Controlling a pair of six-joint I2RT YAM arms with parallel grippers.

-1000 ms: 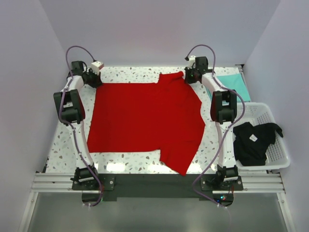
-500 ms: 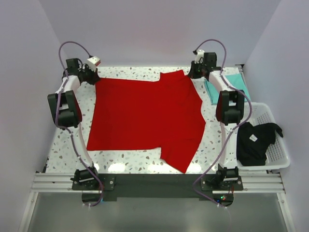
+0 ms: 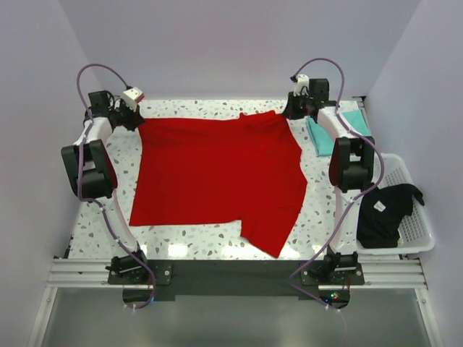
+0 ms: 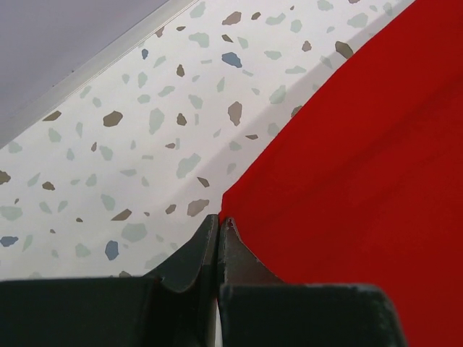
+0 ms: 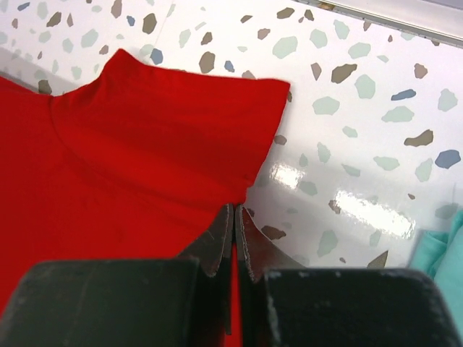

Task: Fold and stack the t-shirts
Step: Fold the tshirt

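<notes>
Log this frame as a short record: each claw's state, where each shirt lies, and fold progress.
left claw: shut on far-left corner of the red t-shirt
right claw: shut on far-right edge of the red t-shirt
red t-shirt: spread out on table, not yet folded
mint-teal t-shirt: lying flat at table's far right
black t-shirt: crumpled in basket

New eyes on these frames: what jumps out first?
The bright red cloth t-shirt spread flat over most of the speckled table dominates. The left hand pinches its far-left corner and the right hand pinches its far edge by the right sleeve. On the right, a black cloth t-shirt lies crumpled in the white plastic lattice basket, with a mint-teal cloth t-shirt beyond it on the table.
</notes>
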